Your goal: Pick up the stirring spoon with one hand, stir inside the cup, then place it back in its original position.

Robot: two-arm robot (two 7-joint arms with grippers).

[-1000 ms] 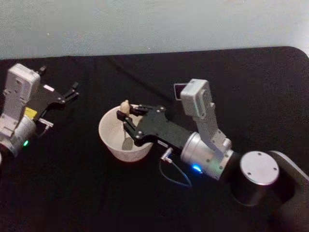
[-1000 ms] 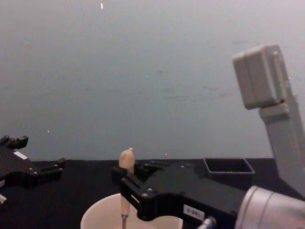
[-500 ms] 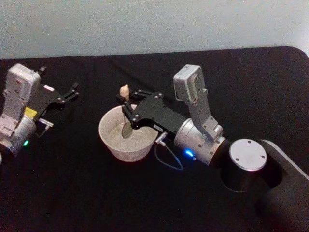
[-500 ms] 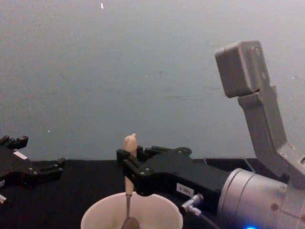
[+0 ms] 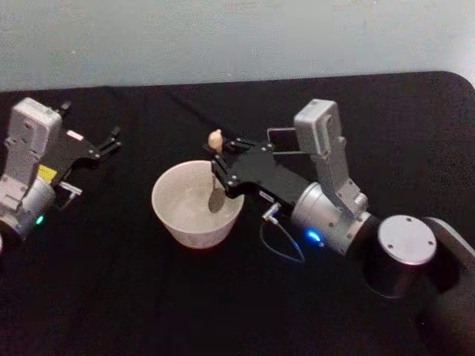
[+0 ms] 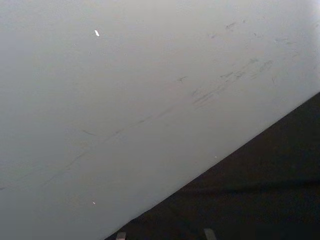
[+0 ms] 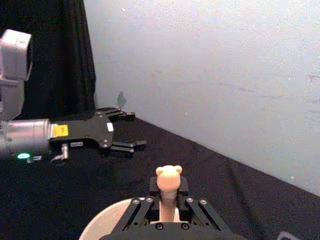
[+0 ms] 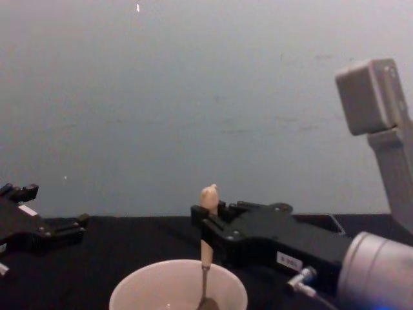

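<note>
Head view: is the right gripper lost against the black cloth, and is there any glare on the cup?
Head view: the right gripper, shut on the stirring spoon, blends into the black cloth except where it crosses the cup; no glare on the cup, evenly lit. Chest view: only that gripper's top edge reads clearly against the pale wall. The left gripper sits parked, open, at the left.

This looks like a robotics lab. A worktop (image 5: 111,297) draped in black cloth stands against a bare pale wall (image 5: 223,37), with grey robot arms (image 5: 332,194) over it.
</note>
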